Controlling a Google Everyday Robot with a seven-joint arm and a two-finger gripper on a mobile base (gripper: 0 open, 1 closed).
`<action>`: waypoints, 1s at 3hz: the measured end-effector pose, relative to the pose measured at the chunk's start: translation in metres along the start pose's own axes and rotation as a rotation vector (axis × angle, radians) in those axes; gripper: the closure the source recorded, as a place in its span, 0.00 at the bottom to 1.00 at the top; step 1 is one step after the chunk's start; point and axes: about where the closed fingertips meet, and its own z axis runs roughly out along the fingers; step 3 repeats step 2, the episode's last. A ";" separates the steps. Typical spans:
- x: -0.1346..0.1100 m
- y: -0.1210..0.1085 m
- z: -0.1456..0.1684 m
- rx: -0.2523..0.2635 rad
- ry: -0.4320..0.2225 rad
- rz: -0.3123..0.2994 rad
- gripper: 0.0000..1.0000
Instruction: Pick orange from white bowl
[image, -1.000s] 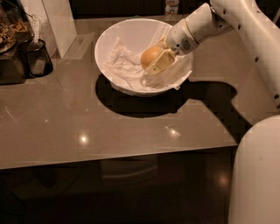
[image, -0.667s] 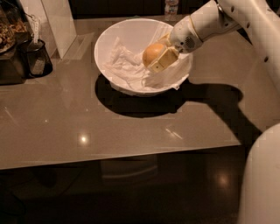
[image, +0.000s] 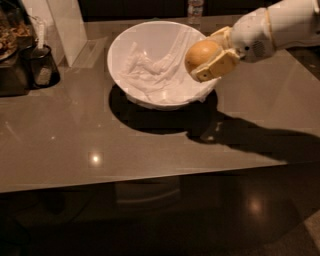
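Observation:
The orange (image: 201, 53) is round and orange-yellow, held between the pale yellow fingers (image: 218, 66) of my gripper (image: 207, 52). The gripper is shut on it and holds it up over the right rim of the white bowl (image: 120, 45). The bowl is large and glossy, lined with crumpled white napkin (image: 150, 70), and sits on the brown table at upper centre. My white arm (image: 270, 27) reaches in from the upper right.
A small dark cup (image: 42, 67) stands at the far left beside a dark tray (image: 10, 55) of items. A white upright box (image: 65, 27) stands to the left of the bowl. A bottle (image: 195, 7) stands at the back. The table's front edge (image: 150, 177) runs across below.
The gripper has lifted the orange out of the bowl's inside and up to the right, above the rim. The arm has risen with it.

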 end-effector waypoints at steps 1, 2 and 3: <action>0.007 0.027 -0.030 0.076 -0.012 0.042 1.00; 0.007 0.027 -0.030 0.075 -0.012 0.041 1.00; 0.007 0.027 -0.030 0.075 -0.012 0.041 1.00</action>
